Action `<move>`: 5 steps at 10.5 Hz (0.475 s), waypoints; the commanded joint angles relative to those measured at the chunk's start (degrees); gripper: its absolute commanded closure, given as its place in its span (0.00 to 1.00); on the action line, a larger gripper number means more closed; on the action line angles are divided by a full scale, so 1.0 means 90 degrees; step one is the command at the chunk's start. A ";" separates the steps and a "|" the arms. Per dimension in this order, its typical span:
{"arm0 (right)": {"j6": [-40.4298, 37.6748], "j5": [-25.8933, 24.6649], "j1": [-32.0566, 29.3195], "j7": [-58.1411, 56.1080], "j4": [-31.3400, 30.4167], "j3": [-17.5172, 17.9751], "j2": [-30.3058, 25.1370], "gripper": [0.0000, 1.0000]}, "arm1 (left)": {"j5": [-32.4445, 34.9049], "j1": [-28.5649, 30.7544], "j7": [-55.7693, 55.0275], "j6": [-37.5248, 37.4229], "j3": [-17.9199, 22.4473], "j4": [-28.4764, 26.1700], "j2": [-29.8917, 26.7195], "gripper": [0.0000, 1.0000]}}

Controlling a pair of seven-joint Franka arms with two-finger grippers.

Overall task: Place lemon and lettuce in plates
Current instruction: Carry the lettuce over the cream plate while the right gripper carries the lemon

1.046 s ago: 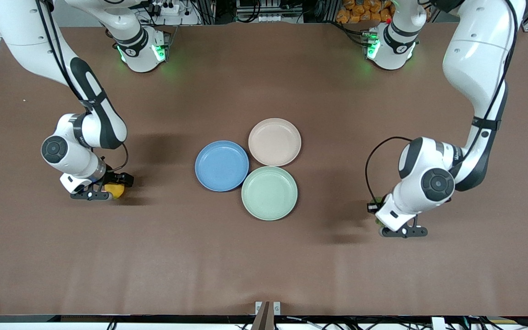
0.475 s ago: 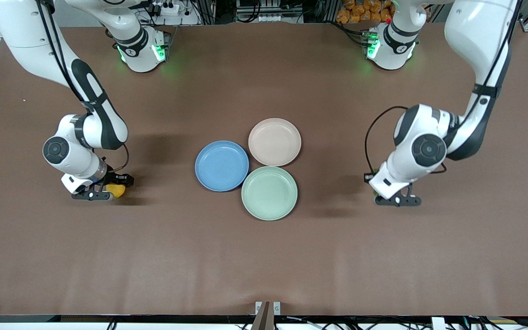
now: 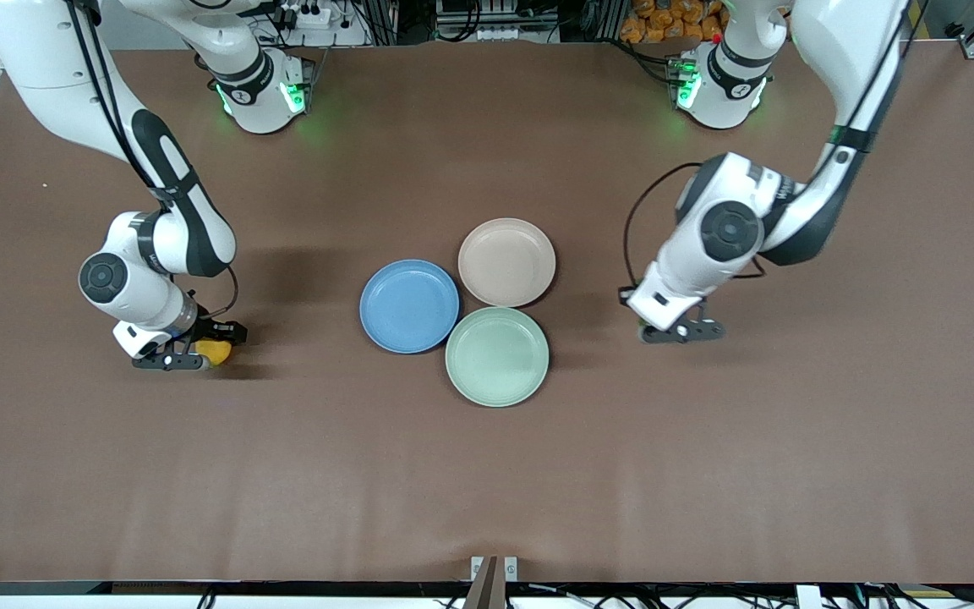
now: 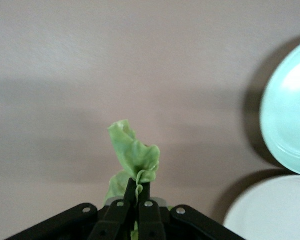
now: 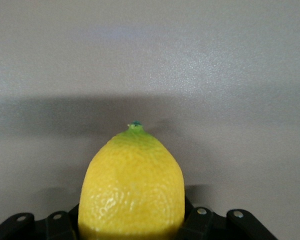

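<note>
The right gripper (image 3: 199, 353) has its jaws clamped on the lemon (image 3: 215, 352), down at the table (image 3: 487, 474) well toward the right arm's end from the blue plate (image 3: 409, 305). In the right wrist view the lemon (image 5: 132, 187) fills the space between the black fingers (image 5: 204, 225), its small greenish tip pointing away from the gripper over bare brown tabletop. Whether the fruit touches the table cannot be told.

The left gripper (image 3: 652, 331) has its jaws pinched narrow on the lettuce (image 4: 133, 160), which shows in the left wrist view as a crumpled green leaf sticking out past the 2 fingertips (image 4: 131, 192). In the front view the leaf is almost wholly hidden under the gripper. This gripper is up in the air over bare table, toward the left arm's end from the blue plate, with the beige-pink plate (image 3: 506, 261) and the mint-green plate (image 3: 497, 356) lying between. The left wrist view catches the rims of those 2 plates, mint-green (image 4: 290, 115) and beige-pink (image 4: 275, 210), near the gripper.

The 3 plates sit in a tight cluster at the middle of the table. The beige-pink plate lies just beside the blue plate, farther from the front camera; the mint-green plate lies just beside it, nearer to that camera.
</note>
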 commanded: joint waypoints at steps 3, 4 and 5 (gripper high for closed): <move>-0.1187 0.0121 0.0232 0.0010 0.0505 0.0015 -0.0288 0.64 | -0.0126 -0.0665 -0.1042 0.0190 -0.0024 0.0007 0.0022 1.00; -0.1442 0.0121 0.0290 0.0020 0.0623 0.0015 -0.0357 0.64 | -0.0126 -0.0812 -0.1296 0.0257 -0.0024 0.0026 0.0081 1.00; -0.1503 0.0131 0.0397 0.0030 0.0663 0.0025 -0.0415 0.64 | -0.0126 -0.1007 -0.1559 0.0316 -0.0024 0.0075 0.0130 1.00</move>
